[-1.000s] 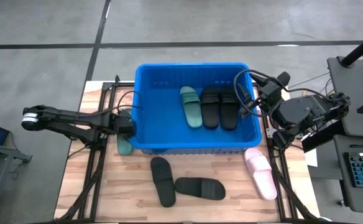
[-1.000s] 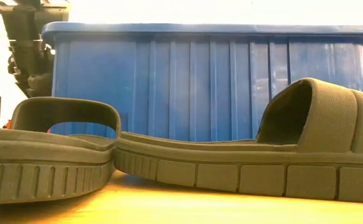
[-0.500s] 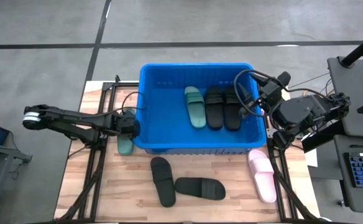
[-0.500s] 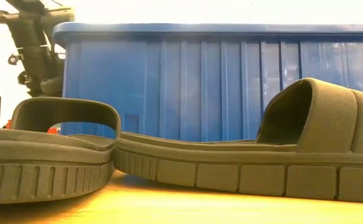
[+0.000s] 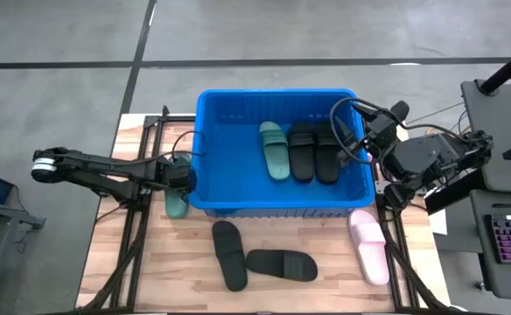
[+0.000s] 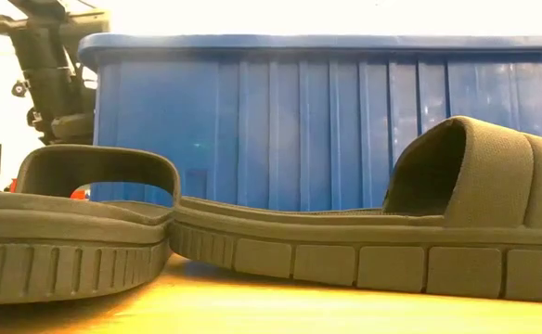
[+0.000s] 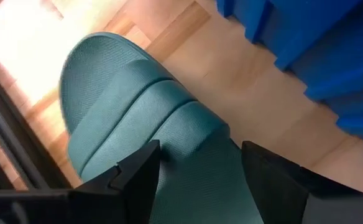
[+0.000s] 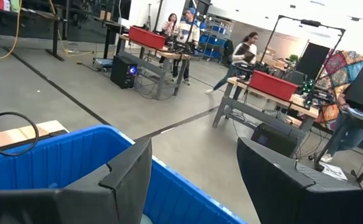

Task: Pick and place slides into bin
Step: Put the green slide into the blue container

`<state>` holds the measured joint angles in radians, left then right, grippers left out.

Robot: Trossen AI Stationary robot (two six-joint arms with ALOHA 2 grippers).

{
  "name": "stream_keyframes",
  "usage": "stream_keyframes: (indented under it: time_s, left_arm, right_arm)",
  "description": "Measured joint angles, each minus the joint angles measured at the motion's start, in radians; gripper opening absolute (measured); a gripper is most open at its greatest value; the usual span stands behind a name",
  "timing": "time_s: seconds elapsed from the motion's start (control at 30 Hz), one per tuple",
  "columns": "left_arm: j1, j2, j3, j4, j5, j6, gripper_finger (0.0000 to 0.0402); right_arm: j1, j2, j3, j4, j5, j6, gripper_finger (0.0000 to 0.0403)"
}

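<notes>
The blue bin [image 5: 212,131] stands on the wooden table and holds a sage green slide [image 5: 274,150] and two black slides [image 5: 302,150]. A second green slide [image 5: 177,206] lies sole down on the table against the bin's left wall. My left gripper [image 5: 182,178] is over it, open, with a finger on each side of the strap [image 7: 169,118]. Two black slides [image 5: 229,254] [image 5: 282,264] and a pale pink one [image 5: 368,247] lie on the table in front of the bin. My right gripper [image 5: 347,140] hangs open and level above the bin's right rim. My left gripper [image 7: 200,180] comes down on the green slide from above, slanting, with its fingers [image 7: 138,177] astride the strap and across the slide. The green surface fills the gap between them. Whether the fingers touch the strap I cannot tell. The slide lies flat on the table.
The bin's left wall [image 7: 306,50] stands close beside my left gripper. In the low view the two black slides [image 6: 67,223] [image 6: 392,241] lie in front of the bin [image 6: 327,121]. Metal frame rails [image 5: 133,236] run along the table's left side. People and benches stand in the room beyond.
My left gripper has sunk a little toward the green slide beside the bin. The bin, with the slides inside it, has slid slightly toward the table's right edge, then stopped.
</notes>
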<state>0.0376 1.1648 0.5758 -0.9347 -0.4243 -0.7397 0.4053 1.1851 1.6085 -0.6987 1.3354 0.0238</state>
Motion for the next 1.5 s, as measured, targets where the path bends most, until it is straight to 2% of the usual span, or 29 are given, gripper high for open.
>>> stream_keyframes:
  time_s: [0.3,0.4,0.6,0.67,0.97,1.13,1.37,1.5]
  left_arm:
    - [0.027,0.017,-0.001,0.002,-0.003,-0.110,0.0171]
    - [0.028,0.021,-0.001,0.001,-0.029,-0.106,0.0136]
    - [0.030,0.021,-0.001,0.002,-0.046,-0.091,0.0030]
    - [0.031,0.020,-0.001,0.002,-0.037,-0.092,0.0009]
    - [0.029,-0.008,-0.003,-0.018,0.161,-0.101,0.0000]
    - [0.015,-0.034,0.024,-0.104,0.199,-0.113,0.0000]
    - [0.013,-0.125,0.098,-0.259,0.191,0.005,0.0000]
    - [0.012,-0.200,0.115,-0.273,0.253,0.059,0.0000]
  right_arm:
    - [0.003,0.000,0.002,0.002,-0.003,0.000,0.0226]
    - [0.003,0.000,0.002,0.003,-0.003,0.001,0.0226]
    - [0.003,0.000,0.002,0.008,-0.003,0.001,0.0226]
    - [0.003,0.000,0.002,0.008,-0.003,0.001,0.0226]
    - [0.003,0.000,0.002,0.008,-0.003,0.000,0.0226]
    - [0.003,0.000,0.002,0.008,-0.003,-0.002,0.0226]
    - [0.003,0.000,0.002,0.006,-0.002,-0.007,0.0226]
    - [0.003,0.000,0.002,0.002,-0.002,-0.008,0.0226]
